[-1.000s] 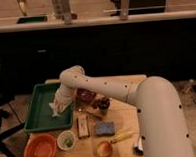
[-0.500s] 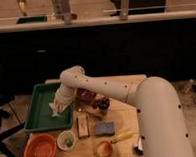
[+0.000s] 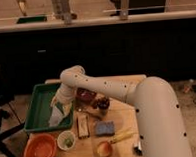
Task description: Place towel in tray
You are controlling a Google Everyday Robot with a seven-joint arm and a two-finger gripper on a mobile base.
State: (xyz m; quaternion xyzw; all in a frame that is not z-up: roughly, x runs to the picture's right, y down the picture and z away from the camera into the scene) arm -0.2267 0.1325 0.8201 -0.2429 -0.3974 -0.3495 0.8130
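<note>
Across the last second the gripper has opened, but the arm has barely shifted. The gripper (image 3: 63,101) remains over the right side of the green tray (image 3: 37,107), and the pale towel (image 3: 57,113) now lies in the tray below it, released. The arm (image 3: 117,89) holds the same bend over the tabletop (image 3: 122,124).

The towel (image 3: 57,113) is a pale, whitish cloth, crumpled and lying loose on the floor of the tray (image 3: 38,107) near the tray's right wall. The tray is a green, shallow, rectangular bin with raised sides, lying flat at the left edge of the table (image 3: 123,122). The claw (image 3: 62,98) is over the tray's right side above the towel.
</note>
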